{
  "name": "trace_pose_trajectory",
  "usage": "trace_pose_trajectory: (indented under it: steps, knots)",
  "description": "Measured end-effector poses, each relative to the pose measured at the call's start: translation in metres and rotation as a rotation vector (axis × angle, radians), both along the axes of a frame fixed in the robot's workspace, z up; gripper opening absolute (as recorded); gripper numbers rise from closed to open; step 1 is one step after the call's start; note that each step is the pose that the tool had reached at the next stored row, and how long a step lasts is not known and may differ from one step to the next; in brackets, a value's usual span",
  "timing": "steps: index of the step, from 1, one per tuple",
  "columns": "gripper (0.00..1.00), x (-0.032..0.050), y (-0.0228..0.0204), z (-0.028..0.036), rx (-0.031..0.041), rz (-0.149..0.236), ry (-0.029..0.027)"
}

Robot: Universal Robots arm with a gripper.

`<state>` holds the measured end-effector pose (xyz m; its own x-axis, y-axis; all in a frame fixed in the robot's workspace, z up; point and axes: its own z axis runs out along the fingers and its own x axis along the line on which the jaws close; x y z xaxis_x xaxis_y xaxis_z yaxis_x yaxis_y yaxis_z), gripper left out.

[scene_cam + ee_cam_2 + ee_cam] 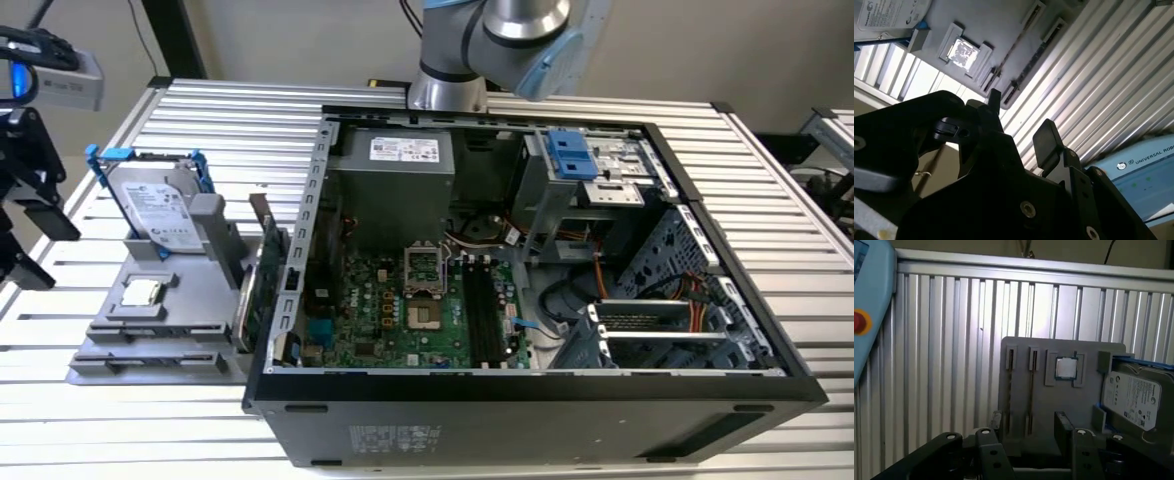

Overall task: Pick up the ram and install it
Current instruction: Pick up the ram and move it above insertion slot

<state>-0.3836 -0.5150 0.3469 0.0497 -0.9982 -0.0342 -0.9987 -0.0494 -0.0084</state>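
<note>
Though meant for the motherboard slots (478, 315), not picked up yet. Can see the ram (1032, 390) on edge in the grey holder (1074, 400), lower middle of the first wrist view. Jaws apart and empty, off to the side of it. Judged: picking and installing both left.

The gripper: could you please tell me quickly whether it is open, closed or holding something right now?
Gripper: open, nothing between its fingers.

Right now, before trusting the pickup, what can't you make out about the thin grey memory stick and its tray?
Thin grey ram stick: edge-on in the first wrist view, faces hidden.
Flat grey tray: one edge behind the black gripper, same view.
Exterior view: tray slots too small.
</note>
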Motion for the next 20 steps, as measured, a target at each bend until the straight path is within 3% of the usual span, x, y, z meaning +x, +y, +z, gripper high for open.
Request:
trace_pose_trajectory:
  steps: [2,20]
  knots:
    - [1.0,-0.0001,0.0001,-0.0013,0.0,0.0,0.0026]
    - [1.0,0.0019,0.0005,-0.034,-0.0002,-0.005,0.0026]
